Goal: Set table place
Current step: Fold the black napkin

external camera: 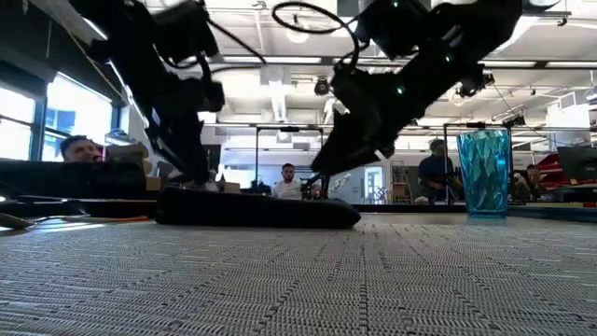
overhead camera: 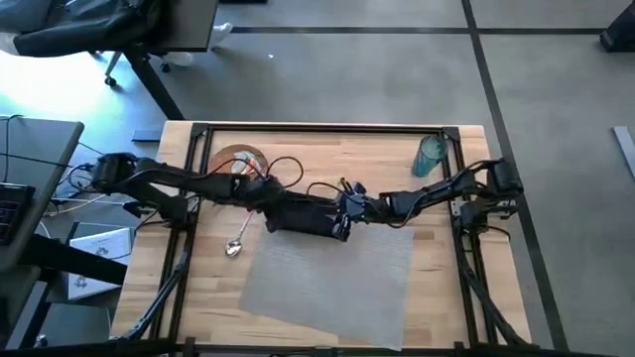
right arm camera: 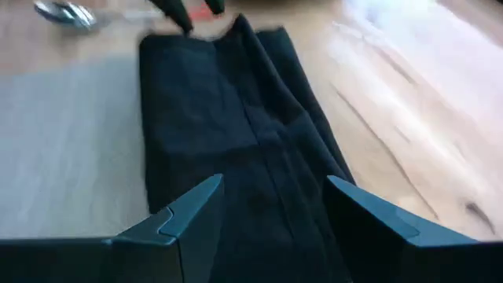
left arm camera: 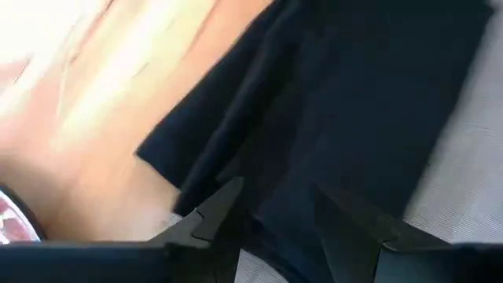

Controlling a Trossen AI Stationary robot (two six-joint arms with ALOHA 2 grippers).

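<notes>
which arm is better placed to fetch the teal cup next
Right, probably. The teal cup stands at the table's far right corner, beside the right arm's base. Both tools, left tool and right tool, sit open over the black napkin, but the left must cross over.

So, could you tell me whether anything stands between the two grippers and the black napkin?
Nothing visible does. The left gripper and right gripper are both open right over the napkin, which lies across the placemat's far edge.
</notes>
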